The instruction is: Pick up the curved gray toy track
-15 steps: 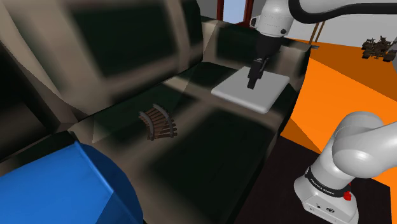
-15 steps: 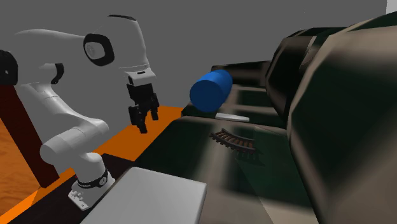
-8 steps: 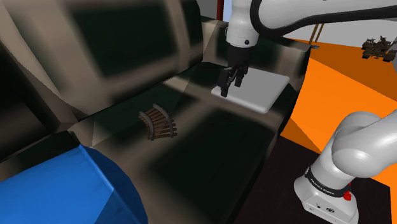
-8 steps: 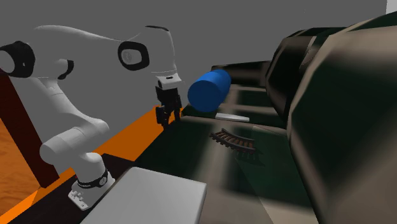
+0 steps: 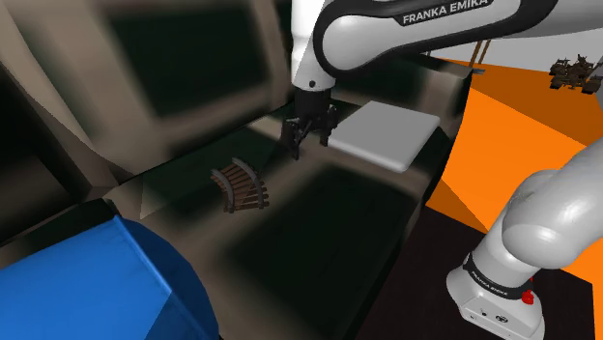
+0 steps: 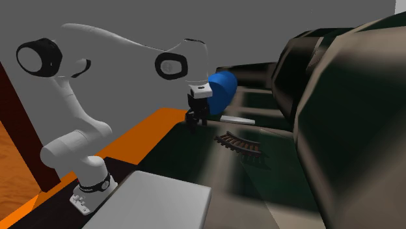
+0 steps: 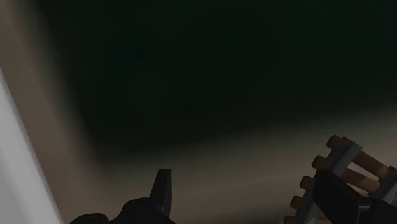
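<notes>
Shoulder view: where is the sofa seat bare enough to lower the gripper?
Bare: the dark seat between the brown-and-grey curved track and the flat white pad, and from the track to the seat's front edge. Crowded: beside the blue cylinder.

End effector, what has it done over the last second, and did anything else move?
The black two-finger end effector swept from over the flat white pad toward the shoulder view's left, closing on the curved brown-and-grey toy track. It is open and holds nothing. The track, the pad and the blue cylinder stayed where they were.
</notes>
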Available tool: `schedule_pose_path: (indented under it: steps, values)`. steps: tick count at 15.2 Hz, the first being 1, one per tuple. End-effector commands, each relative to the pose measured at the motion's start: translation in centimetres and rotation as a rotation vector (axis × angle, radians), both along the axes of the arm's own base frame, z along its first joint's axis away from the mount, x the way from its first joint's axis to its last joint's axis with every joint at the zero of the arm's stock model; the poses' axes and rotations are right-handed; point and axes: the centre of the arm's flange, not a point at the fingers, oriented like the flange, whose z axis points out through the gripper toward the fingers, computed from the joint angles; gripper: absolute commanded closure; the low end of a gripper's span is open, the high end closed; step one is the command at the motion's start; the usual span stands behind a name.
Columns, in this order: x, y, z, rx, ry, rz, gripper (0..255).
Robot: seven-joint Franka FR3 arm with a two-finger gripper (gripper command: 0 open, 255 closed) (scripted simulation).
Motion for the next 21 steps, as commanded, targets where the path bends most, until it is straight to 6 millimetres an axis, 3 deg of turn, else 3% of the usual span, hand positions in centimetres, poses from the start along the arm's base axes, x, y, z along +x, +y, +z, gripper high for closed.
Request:
schedule_pose_path:
  steps: [1, 11, 19, 21]
  values:
    - [2.3, 1.8, -0.8, 0.002, 0.009, -0.046, 0]
    - [13.4, 8.4, -5.2, 0.004, 0.053, -0.258, 0]
    - [13.9, 8.6, -9.4, 0.005, 0.054, -0.266, 0]
    - [13.9, 8.6, -9.4, 0.005, 0.054, -0.266, 0]
